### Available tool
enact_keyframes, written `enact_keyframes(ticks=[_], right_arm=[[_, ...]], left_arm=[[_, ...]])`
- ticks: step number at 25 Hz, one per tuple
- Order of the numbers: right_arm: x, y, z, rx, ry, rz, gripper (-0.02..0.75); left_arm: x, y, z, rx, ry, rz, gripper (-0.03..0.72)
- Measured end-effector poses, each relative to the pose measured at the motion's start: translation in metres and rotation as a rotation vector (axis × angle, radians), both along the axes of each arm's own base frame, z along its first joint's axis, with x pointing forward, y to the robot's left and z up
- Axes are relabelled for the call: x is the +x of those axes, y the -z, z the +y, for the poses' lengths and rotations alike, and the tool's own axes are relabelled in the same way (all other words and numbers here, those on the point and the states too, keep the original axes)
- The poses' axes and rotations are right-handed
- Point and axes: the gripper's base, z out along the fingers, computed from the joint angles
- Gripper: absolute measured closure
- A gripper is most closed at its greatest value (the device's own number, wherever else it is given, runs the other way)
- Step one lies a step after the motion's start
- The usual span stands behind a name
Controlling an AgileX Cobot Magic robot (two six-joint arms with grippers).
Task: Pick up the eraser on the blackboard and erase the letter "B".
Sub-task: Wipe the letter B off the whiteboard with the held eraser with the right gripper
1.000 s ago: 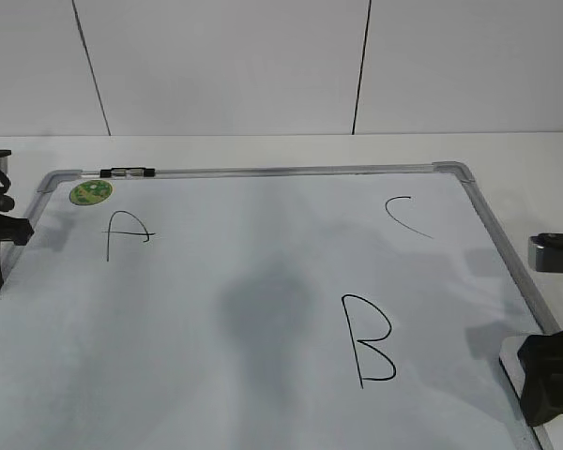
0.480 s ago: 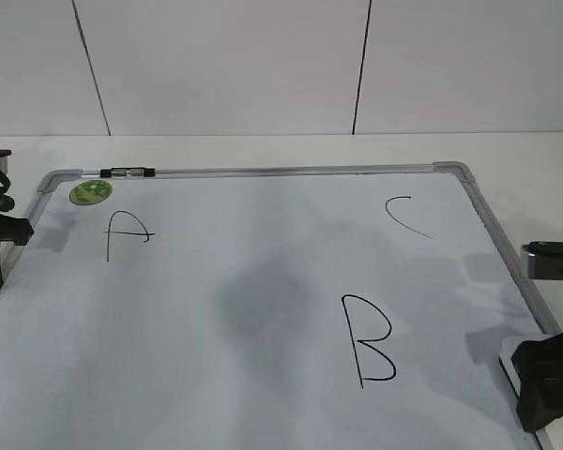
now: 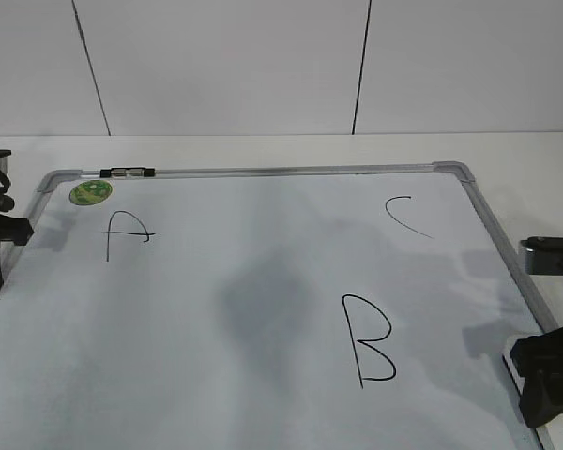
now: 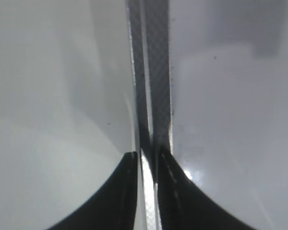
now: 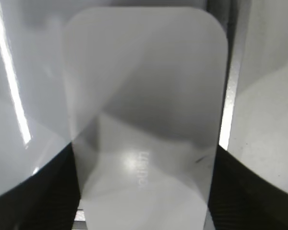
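the eraser (image 5: 144, 120) fills the middle of the right wrist view, a white rounded block with faint grey lettering near its lower end, lying on the blackboard (image 3: 263, 309) just beside the frame rail at its right; in the exterior view the arm hides it almost wholly at the lower right. the right pincer (image 5: 144, 191) straddles it, one dark finger at each long side at the bottom of the frame, touching or very nearly so, so its grip cannot be told. the letter "B" (image 3: 368, 339) sits lower centre-right in the exterior view, apart from that pincer. the left pincer (image 4: 148, 191) hangs over the board's frame edge, its fingers nearly together with only a sliver between, holding nothing.
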Motion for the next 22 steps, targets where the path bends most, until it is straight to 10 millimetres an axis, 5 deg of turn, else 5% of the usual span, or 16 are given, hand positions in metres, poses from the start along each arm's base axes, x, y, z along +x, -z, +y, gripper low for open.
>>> enact_keyframes(ticks=[8, 22], right_arm=[[0.002, -0.002, 0.000, -0.003, -0.005, 0.005, 0.197], [0.046, -0.052, 0.010, 0.015, -0.019, -0.058, 0.198]], left_arm=[[0.000, 0.000, 0.000, 0.000, 0.000, 0.000, 0.568], [0.000, 0.000, -0.001, -0.007, -0.005, 0.000, 0.568]])
